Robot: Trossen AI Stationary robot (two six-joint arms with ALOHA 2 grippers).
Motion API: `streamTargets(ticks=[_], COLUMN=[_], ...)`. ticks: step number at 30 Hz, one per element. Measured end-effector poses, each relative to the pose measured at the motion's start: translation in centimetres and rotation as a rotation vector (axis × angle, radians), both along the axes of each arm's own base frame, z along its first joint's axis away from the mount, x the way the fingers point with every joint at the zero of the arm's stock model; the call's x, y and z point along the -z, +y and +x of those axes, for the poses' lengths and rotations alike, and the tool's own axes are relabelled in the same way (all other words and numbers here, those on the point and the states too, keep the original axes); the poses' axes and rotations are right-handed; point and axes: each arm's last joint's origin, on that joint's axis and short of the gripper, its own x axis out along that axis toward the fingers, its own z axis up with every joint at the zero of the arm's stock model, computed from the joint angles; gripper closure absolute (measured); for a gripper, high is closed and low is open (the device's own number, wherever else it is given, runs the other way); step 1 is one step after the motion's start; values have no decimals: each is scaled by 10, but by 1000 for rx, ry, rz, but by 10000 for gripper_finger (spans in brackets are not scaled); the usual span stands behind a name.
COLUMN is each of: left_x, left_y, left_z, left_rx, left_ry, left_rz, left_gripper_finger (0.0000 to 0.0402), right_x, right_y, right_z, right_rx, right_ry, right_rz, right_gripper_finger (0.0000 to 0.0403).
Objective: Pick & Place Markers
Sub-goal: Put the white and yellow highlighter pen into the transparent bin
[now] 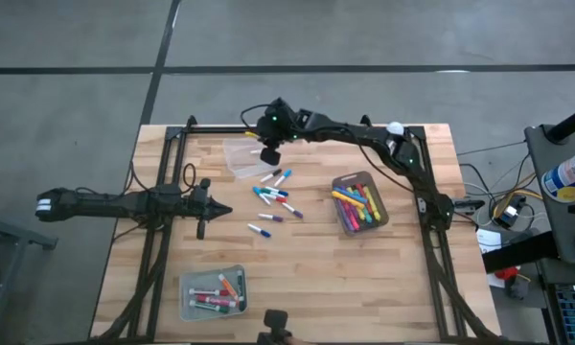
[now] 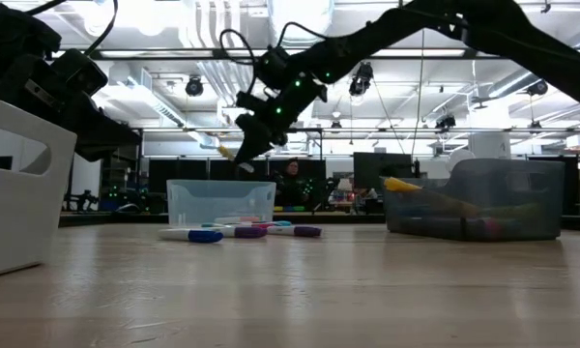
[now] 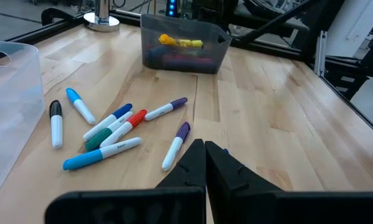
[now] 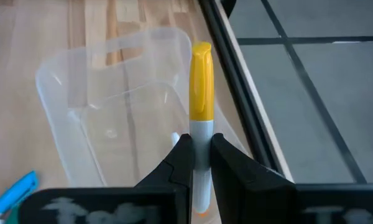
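Observation:
My right gripper (image 1: 266,153) hangs over the clear bin (image 1: 242,156) at the table's far middle, shut on a marker (image 4: 201,81) with a yellow cap and a white barrel. The low view shows this gripper (image 2: 244,159) above the clear bin (image 2: 220,201). Several loose markers (image 1: 273,197) in blue, red, green and purple lie flat on the wood in the table's middle. My left gripper (image 1: 216,209) waits shut at the left, just short of the loose markers (image 3: 112,130). My right gripper pinches the marker's white barrel (image 4: 201,134) between its two fingers, just behind the yellow cap. The fingers slant downward from the table's right. The marker lies across them, cap end sticking out beyond the fingertips, lifted clear above the clear bin (image 4: 112,124).
A grey bin (image 1: 359,201) with several markers stands at the right. Another clear bin (image 1: 214,292) with markers stands near the front edge. Black frame rails (image 1: 424,192) run along the table's sides and far edge.

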Motion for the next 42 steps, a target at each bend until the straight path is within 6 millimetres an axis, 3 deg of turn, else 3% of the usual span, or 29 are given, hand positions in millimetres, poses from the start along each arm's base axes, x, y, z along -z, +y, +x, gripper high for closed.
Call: streamTargets(ticks=[42], left_x=[0], left_y=[0], left_z=[0], left_rx=[0], left_ry=[-1], left_rz=[0], left_gripper_finger=[401], right_x=[38], right_y=[-1], right_z=[-5], right_rx=[46], right_ry=[19], right_rz=[164], right_gripper_finger=[371])
